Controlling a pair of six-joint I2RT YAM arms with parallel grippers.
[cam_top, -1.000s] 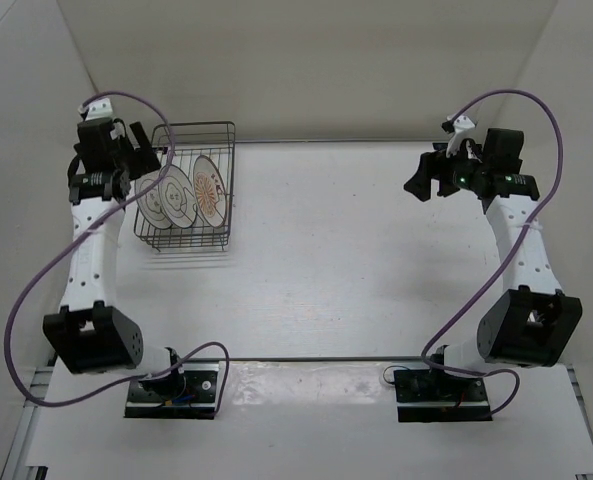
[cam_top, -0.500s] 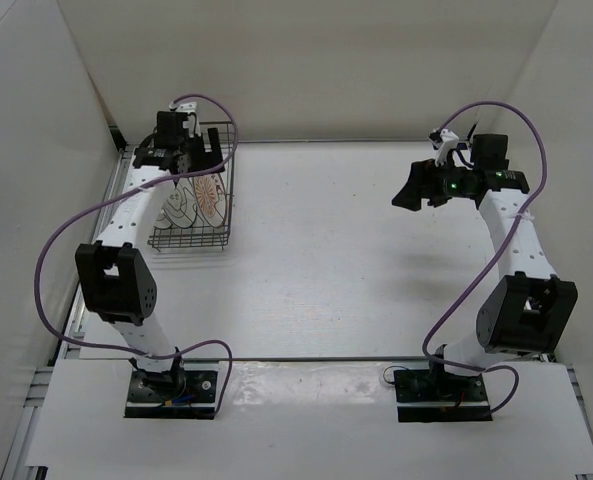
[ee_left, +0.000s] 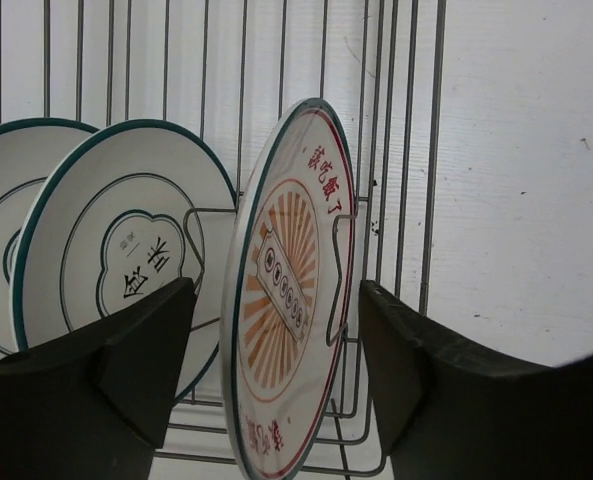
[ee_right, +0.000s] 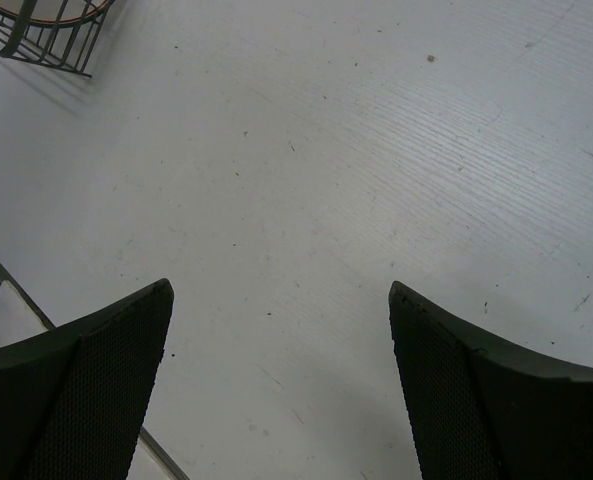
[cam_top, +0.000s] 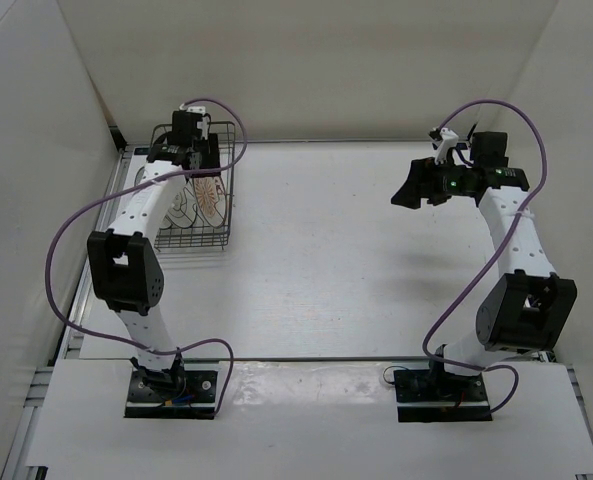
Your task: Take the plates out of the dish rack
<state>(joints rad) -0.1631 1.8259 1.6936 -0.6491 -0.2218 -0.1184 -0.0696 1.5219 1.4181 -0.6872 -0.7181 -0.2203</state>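
The dark wire dish rack (cam_top: pixel 228 215) stands at the table's far left, with three white plates upright in its slots. In the left wrist view the sunburst plate (ee_left: pixel 291 290) stands edge-on, with a ring-pattern plate (ee_left: pixel 126 250) to its left and another one (ee_left: pixel 6 200) beyond that. My left gripper (ee_left: pixel 274 300) is open over the rack (ee_left: pixel 406 150), one finger on each side of the sunburst plate, with gaps showing. My right gripper (cam_top: pixel 411 190) is open and empty above bare table at the far right, and it also shows in the right wrist view (ee_right: pixel 281 300).
White walls close in the table at the back and on both sides. The rack's corner (ee_right: pixel 46 45) shows at the top left of the right wrist view. The near table edge (ee_right: pixel 16 300) lies under the right gripper's left finger.
My left arm has swung from the rack's left side to above it, and its fingers now straddle the sunburst plate. The right gripper shifted slightly left, then held still.
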